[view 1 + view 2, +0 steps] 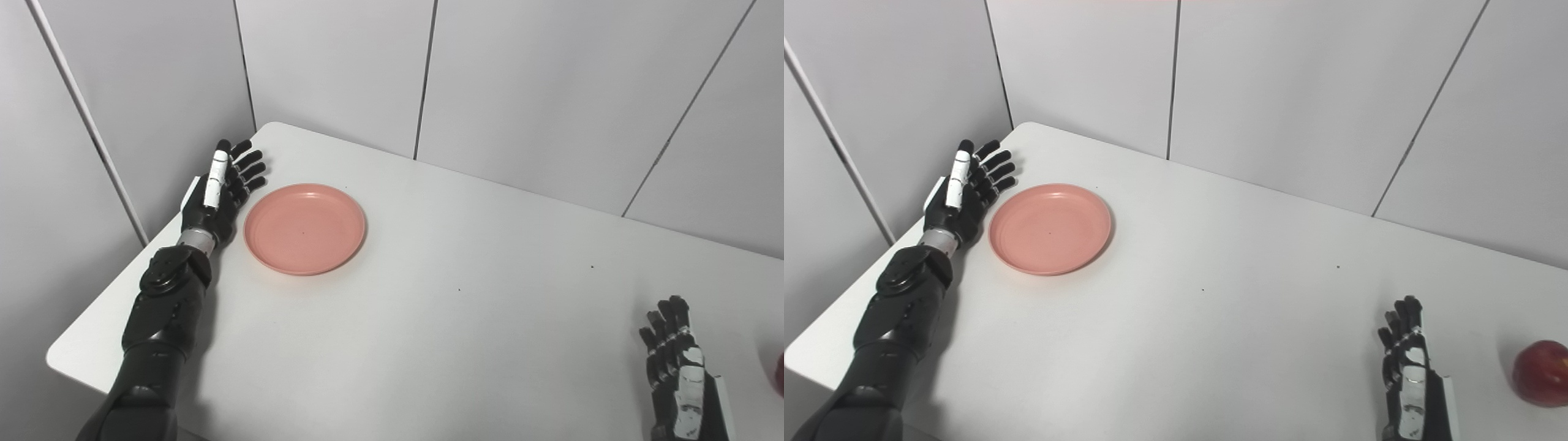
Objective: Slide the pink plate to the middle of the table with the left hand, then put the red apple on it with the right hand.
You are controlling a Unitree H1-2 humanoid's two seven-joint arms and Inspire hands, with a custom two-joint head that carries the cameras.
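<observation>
We were on the first step: our left hand point(222, 187), spread and holding nothing, sat just beside the plate point(304, 228). Next, it needed to push.

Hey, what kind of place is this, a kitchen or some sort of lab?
Probably a lab test booth: a bare white table, plain grey wall panels around it, and only a pink plate and an apple.

Empty pink plate point(1049, 228) lies flat far left; red apple point(1541, 373) far right.
</observation>
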